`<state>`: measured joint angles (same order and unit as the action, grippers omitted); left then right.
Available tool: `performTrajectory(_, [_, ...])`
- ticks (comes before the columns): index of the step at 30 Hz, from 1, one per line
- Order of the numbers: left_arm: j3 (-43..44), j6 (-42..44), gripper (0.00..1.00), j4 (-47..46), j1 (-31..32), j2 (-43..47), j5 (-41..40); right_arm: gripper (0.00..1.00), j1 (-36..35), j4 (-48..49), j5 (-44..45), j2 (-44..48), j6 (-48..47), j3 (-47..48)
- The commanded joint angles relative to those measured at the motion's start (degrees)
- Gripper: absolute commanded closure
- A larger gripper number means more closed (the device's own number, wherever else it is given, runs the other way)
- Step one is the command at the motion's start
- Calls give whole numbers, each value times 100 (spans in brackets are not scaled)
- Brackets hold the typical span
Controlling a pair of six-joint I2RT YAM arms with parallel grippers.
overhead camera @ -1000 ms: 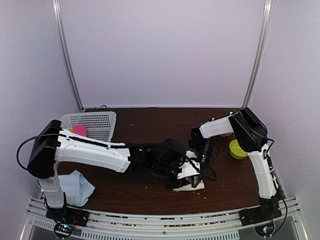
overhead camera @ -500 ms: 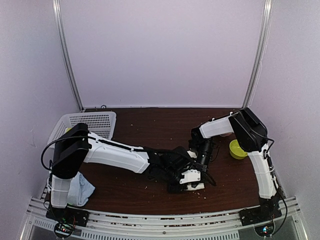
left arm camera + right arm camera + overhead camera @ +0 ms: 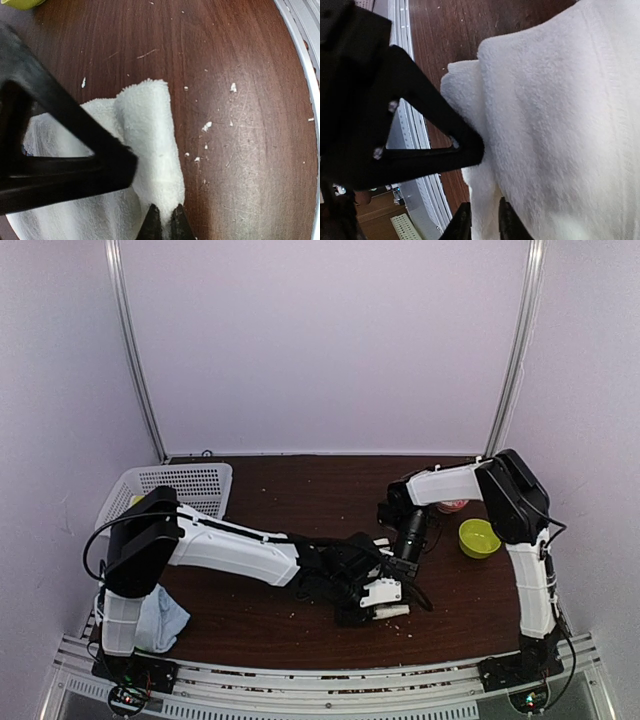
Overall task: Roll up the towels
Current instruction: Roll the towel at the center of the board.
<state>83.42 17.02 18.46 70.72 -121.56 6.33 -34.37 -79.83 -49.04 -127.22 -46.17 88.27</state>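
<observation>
White towel [image 3: 150, 130] amid crumbs [image 3: 206, 126], basket [image 3: 190, 485] apart

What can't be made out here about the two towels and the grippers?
- Cream-white cloth towel: top view, the left arm covers most of it.
- Pale blue cloth towel: top view, that arm's base hides part.
- Right gripper: right wrist view, bottom edge crops all but the fingertips, so grip unclear.

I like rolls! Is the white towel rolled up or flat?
Partly rolled: one edge of the white towel curls over, the rest lies flat.
</observation>
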Motion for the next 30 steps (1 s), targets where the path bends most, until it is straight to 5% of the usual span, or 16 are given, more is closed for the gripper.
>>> performTrajectory(1, [-19, -171, 100, 491, -23, -19, 461, 77, 293, 207, 430, 564, 42, 250])
performTrajectory(13, [-468, -746, 100, 632, -105, 611, 1232, 82, 201, 1793, 1593, 38, 1531, 327])
performTrajectory(19, [-369, -1069, 100, 817, -409, 512, 1733, 83, 26, 1816, 1741, -345, 1716, 973])
performTrajectory(30, [255, -1690, 100, 996, -1268, -242, 3498, 78, 789, 1115, 1336, 1245, 1717, 2009])
